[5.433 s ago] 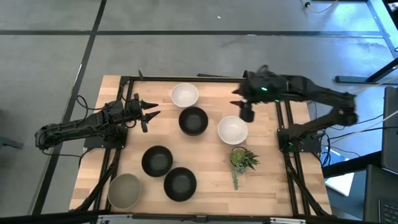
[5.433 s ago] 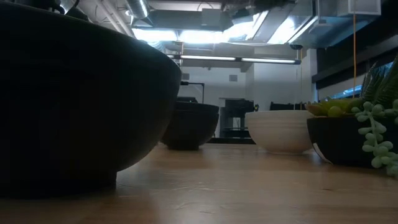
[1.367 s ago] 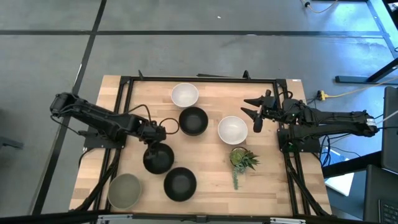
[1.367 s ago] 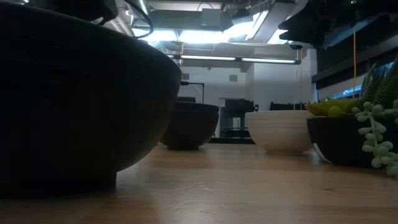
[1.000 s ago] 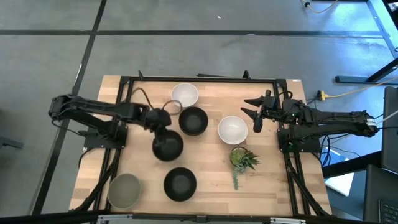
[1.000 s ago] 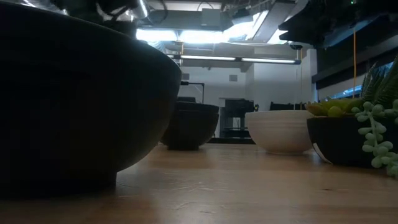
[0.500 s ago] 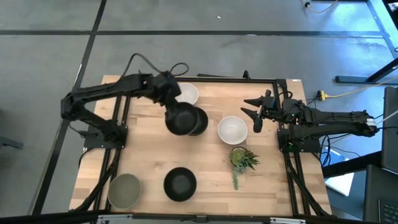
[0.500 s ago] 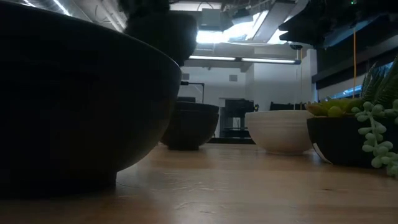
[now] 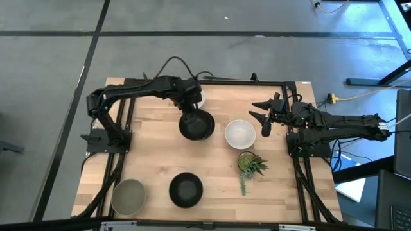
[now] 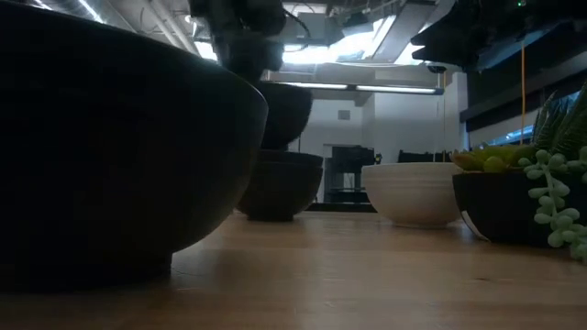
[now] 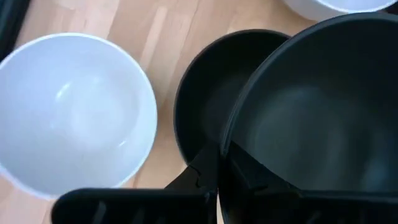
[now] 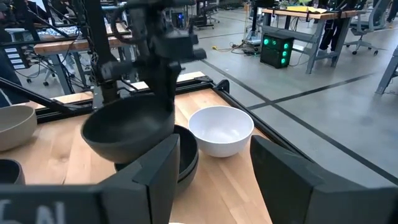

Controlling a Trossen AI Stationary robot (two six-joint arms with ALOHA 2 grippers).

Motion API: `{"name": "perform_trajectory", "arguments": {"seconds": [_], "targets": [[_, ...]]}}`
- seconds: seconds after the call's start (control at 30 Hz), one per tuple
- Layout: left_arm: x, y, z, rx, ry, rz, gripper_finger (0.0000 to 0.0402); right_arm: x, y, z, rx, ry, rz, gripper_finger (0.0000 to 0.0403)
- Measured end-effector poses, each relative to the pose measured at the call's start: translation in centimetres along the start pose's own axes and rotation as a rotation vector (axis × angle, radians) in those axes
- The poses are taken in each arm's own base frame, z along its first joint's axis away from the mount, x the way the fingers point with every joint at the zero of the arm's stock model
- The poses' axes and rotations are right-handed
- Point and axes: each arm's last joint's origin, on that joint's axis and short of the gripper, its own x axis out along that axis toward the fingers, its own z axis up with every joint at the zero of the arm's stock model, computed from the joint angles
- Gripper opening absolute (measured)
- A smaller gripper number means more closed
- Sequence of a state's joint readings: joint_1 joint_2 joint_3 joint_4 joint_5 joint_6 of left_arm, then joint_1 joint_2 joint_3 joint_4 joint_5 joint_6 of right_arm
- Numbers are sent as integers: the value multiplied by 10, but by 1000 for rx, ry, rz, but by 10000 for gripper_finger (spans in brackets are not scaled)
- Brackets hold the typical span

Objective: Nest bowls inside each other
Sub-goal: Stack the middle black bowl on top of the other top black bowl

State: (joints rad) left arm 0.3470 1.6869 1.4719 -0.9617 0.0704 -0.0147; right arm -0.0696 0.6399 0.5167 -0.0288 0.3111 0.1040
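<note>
Now the left tool is closed on the rim of a black bowl and holds it in the air, clear of the table. Directly under it, a second black bowl stands on the table. From the side, the carried black bowl hangs above the lower one with a gap between them, so they do not touch yet. The view from above shows that the two are not fully lined up: the lower bowl shows out from under the carried one on the right side. In my judgement, the coming move depends on this offset: the carried black bowl must shift a little to the right so the centres match, and then go straight down into the second black bowl.

The white bowl at the back of the table is close beside this place. A second white bowl sits just to the right of the pair, near the plant sprig. A third black bowl and the grey-beige bowl stand at the front of the table. The right tool waits at the right side of the table, its fingers spread and holding nothing.
</note>
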Motion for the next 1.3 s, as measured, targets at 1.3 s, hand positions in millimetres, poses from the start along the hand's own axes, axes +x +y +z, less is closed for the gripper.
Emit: {"name": "perform_trajectory", "arguments": {"seconds": [1.3], "targets": [[48, 8, 9, 41, 69, 3, 50, 0, 0, -2, -9, 21, -1, 198]]}}
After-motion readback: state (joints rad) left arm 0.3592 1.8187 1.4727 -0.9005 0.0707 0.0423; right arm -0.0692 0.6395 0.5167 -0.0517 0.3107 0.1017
